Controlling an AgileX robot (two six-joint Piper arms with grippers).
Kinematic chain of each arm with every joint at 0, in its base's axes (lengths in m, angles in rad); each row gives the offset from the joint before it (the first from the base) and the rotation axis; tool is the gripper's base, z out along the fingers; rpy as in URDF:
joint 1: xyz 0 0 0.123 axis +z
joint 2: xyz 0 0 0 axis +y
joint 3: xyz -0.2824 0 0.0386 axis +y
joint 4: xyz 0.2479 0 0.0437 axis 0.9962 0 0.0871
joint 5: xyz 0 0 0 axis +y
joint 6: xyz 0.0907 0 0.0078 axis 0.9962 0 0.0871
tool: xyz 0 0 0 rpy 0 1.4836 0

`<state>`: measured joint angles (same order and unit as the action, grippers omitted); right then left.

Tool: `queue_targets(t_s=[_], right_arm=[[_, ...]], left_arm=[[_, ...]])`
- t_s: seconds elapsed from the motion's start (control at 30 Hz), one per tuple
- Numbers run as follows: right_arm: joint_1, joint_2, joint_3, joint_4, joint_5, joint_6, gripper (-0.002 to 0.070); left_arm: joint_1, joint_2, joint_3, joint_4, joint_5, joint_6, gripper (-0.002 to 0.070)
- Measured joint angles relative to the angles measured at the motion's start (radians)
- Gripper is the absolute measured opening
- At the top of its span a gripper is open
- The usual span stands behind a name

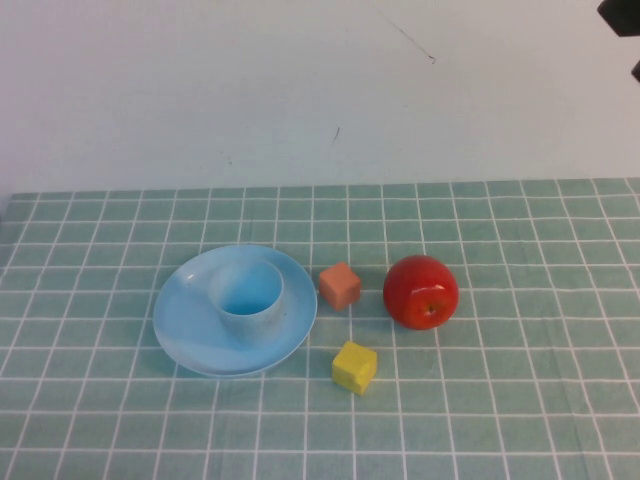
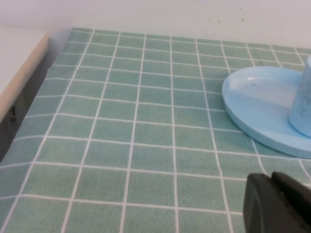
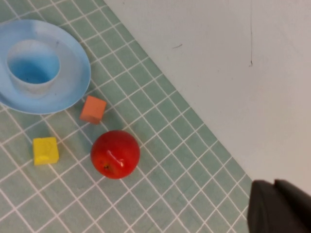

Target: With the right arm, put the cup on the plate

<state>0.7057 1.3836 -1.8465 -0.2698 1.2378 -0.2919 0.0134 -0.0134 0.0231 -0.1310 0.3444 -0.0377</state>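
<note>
The light blue cup (image 1: 246,298) stands upright on the light blue plate (image 1: 185,325), left of the table's middle. Both also show in the right wrist view, cup (image 3: 33,68) on plate (image 3: 73,82), and in the left wrist view, cup (image 2: 303,99) on plate (image 2: 252,104). My right gripper (image 3: 273,187) is shut and empty, raised high over the far right of the table, far from the cup. Only a dark bit of the right arm (image 1: 620,15) shows in the high view's top right corner. My left gripper (image 2: 273,179) is shut and empty, raised above the table, well away from the plate.
A red apple (image 1: 421,291), an orange cube (image 1: 340,286) and a yellow cube (image 1: 354,367) lie right of the plate on the green checked cloth (image 1: 520,400). A pale wall (image 1: 300,90) rises behind. A beige ledge (image 2: 17,63) borders the table's left edge.
</note>
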Motion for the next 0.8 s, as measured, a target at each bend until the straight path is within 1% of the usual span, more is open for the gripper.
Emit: queue_targets(t_s=[0.3,0.47,0.57,0.67,0.73,0.8], right_arm=[[0.0,0.059,0.007,-0.004,0.0,-0.012,-0.0002],[0.0,0.039,0.052,0.006,-0.014,-0.017,-0.0002],[0.0,-0.03,0.113,0.006,-0.091,-0.017,-0.0002],[-0.002,-0.135,0.22,0.006,-0.192,-0.017,-0.0002],[-0.028,-0.218,0.304,0.022,-0.267,-0.017,-0.0002],[-0.083,-0.321,0.412,0.058,-0.355,-0.017,-0.0002]], left_arm=[[0.0,0.0,0.0,0.0,0.0,0.0,-0.0003],[0.0,0.0,0.0,0.0,0.0,0.002,-0.0003],[0.0,0.0,0.0,0.0,0.0,0.002,-0.0003],[0.0,0.0,0.0,0.0,0.0,0.002,-0.0003],[0.0,0.0,0.0,0.0,0.0,0.002,-0.0003],[0.0,0.0,0.0,0.0,0.0,0.002,-0.0003]])
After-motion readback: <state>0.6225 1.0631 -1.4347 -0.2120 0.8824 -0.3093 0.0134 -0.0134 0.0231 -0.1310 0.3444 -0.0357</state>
